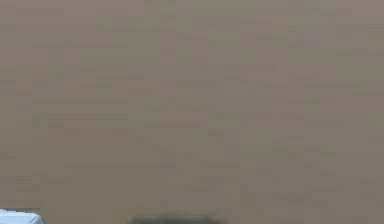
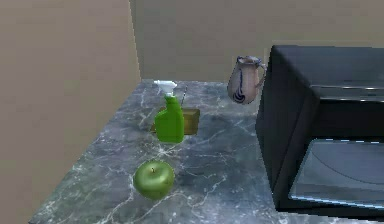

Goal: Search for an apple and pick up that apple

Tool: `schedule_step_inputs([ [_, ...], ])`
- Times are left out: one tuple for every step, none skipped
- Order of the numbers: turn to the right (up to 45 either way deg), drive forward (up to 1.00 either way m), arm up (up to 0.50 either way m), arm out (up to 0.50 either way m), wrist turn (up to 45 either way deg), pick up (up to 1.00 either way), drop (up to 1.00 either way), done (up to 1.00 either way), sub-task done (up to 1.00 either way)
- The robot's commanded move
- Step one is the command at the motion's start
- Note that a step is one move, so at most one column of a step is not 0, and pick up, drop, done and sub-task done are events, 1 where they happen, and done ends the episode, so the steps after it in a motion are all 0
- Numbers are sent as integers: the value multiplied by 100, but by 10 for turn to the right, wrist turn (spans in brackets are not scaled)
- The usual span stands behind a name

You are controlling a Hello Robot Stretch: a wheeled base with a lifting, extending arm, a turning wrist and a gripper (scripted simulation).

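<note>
Nearest to the camera, a green apple (image 2: 154, 179) is seen in the arm side view, resting upright on a dark marbled countertop (image 2: 103, 166) with pale veins, low in the picture and a little left of the middle. Its short stem is turned upward, and bare stone surrounds it on all sides. Farther out on the same surface, well apart from the apple, a green spray bottle (image 2: 170, 118) with a pale nozzle is standing upright. Just behind the bottle, toward the arm side view's right, a small brownish object (image 2: 190, 120) is placed; it is possibly a sponge or a small box, but the shape is too unclear to be named with certainty. To the right of the apple, a large black microwave (image 2: 325, 125) is set on the countertop, and its glass door is turned toward the view's lower right. Beside its far corner a patterned jug (image 2: 246, 79) with a handle is seen near the back wall. A beige wall (image 2: 60, 80) borders the countertop on the left. In the forward view a plain brownish wall (image 1: 190, 100) is faced closely, and a small pale corner (image 1: 18, 217) is cut by the bottom left edge. How the jaws stand cannot be told.
</note>
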Motion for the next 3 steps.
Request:
schedule_step_inputs([
  [0,0,50,0,0,0,0,0,0],
  [0,0,38,0,0,0,0,0,0],
  [0,0,0,4,0,0,0,0,0],
])
